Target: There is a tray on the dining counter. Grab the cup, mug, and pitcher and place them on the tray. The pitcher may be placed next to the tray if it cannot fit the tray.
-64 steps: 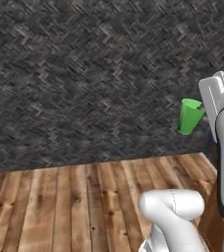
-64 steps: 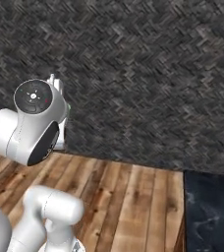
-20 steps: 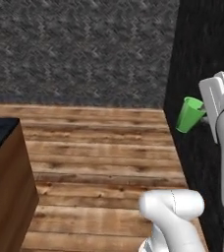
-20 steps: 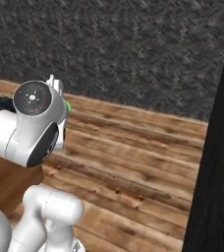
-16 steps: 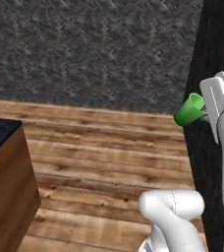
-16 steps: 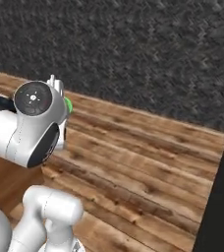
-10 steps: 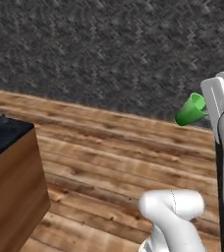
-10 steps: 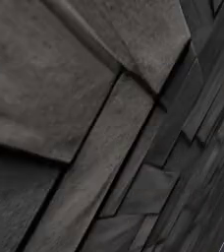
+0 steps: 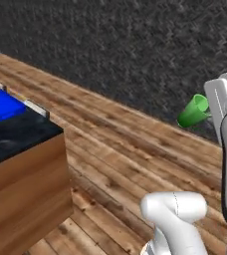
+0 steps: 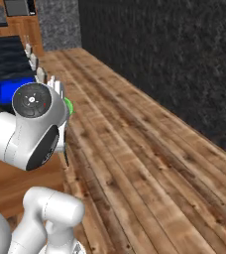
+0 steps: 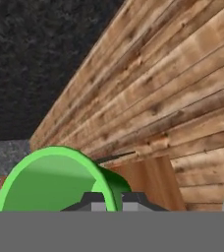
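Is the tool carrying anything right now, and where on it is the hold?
Yes: the tool is shut on the green cup, pinching its rim wall, one tip inside and one outside. The cup is tilted, carried in the air.

- One green cup (image 9: 194, 111) is counted at the right of the left base view.
- One blue tray (image 9: 0, 106) is counted, upper left.
- One table (image 9: 21, 130) is counted.

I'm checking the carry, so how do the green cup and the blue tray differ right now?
The cup is green, tapered and tipped on its side, carried in the air over the wooden floor; the tray is blue, flat and lies on the dining counter. The cup sits in the shut jaws; nothing holds the tray.
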